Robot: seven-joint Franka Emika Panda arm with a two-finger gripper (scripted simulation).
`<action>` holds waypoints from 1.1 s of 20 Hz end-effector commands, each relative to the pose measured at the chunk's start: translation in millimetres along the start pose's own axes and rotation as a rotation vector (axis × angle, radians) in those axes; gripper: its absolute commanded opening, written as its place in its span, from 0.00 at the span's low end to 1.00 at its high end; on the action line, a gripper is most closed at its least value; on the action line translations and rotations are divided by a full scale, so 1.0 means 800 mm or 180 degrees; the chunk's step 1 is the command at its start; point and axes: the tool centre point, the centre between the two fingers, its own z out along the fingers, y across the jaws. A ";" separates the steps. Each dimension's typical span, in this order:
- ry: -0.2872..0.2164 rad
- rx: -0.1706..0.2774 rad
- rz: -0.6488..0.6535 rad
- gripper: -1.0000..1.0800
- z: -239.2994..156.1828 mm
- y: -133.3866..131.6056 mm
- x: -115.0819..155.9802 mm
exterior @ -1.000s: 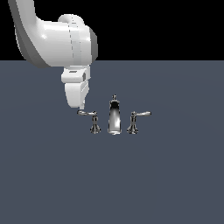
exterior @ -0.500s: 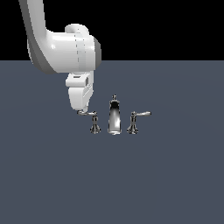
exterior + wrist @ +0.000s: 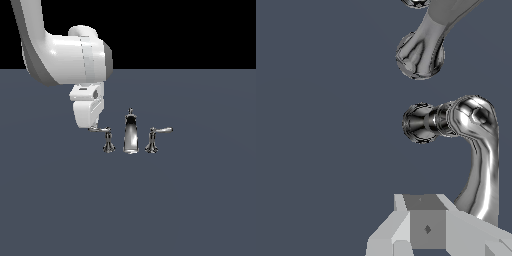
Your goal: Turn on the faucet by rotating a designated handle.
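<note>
The white robot arm's tool has come down and shifted towards the exterior view's right and then back left over the last second, so that its tip now sits at the outer end of the small chrome lever handle on its flared pedestal, where just before it hung a little higher and further right; the handle's arm seems to point left much as it did before, so I judge the rotation has not yet begun, or has barely begun; contact looks made or about to be made, and the next move would be a sideways push to swing the lever.

That handle stands on the dark grey-blue surface at the left of the shiny chrome three-piece faucet, just beside the tall tapered central spout; the mirror-image chrome lever on the right is untouched.

In the wrist view the curved lever runs right beside the grey tool body; whether its fingers are apart or together I cannot tell.

No brand, label or writing is legible anywhere.
</note>
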 end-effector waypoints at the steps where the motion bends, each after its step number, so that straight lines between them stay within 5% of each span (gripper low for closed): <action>1: -0.0001 0.0000 0.0000 0.00 0.000 0.011 -0.004; 22: -0.0003 0.0006 0.0012 0.00 0.000 0.078 0.009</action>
